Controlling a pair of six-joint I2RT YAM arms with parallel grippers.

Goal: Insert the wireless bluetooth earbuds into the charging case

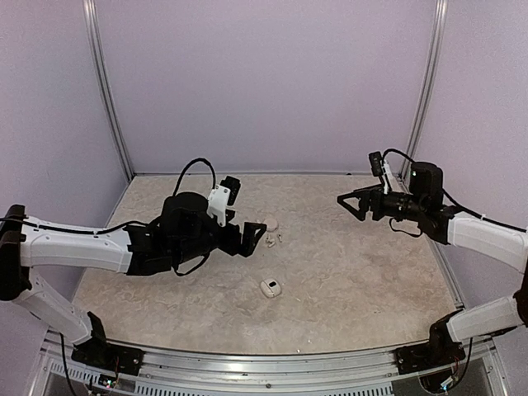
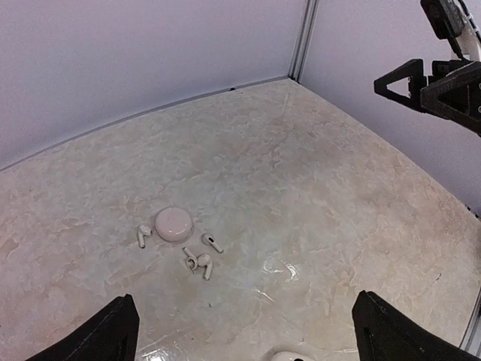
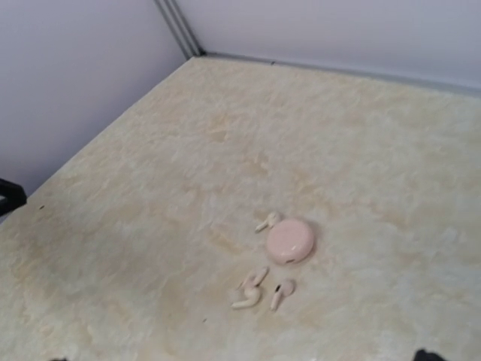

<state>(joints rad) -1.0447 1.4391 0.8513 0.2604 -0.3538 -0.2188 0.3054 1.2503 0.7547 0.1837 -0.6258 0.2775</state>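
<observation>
Several tiny white earbuds (image 2: 199, 263) lie loose on the marble tabletop around a round flat puck (image 2: 173, 224); they show in the right wrist view too, earbuds (image 3: 252, 292) just in front of the puck (image 3: 290, 241). The white charging case (image 1: 271, 288), with a dark spot, sits alone nearer the front; only its top edge (image 2: 293, 356) shows in the left wrist view. My left gripper (image 1: 252, 235) (image 2: 244, 301) hovers open just left of the earbuds, holding nothing. My right gripper (image 1: 348, 200) is open and empty, raised at the right.
Lilac walls with metal corner posts (image 1: 107, 91) close the table on three sides. The right arm's black fingers (image 2: 421, 83) show at the top right of the left wrist view. A metal rail (image 1: 264, 363) runs along the near edge.
</observation>
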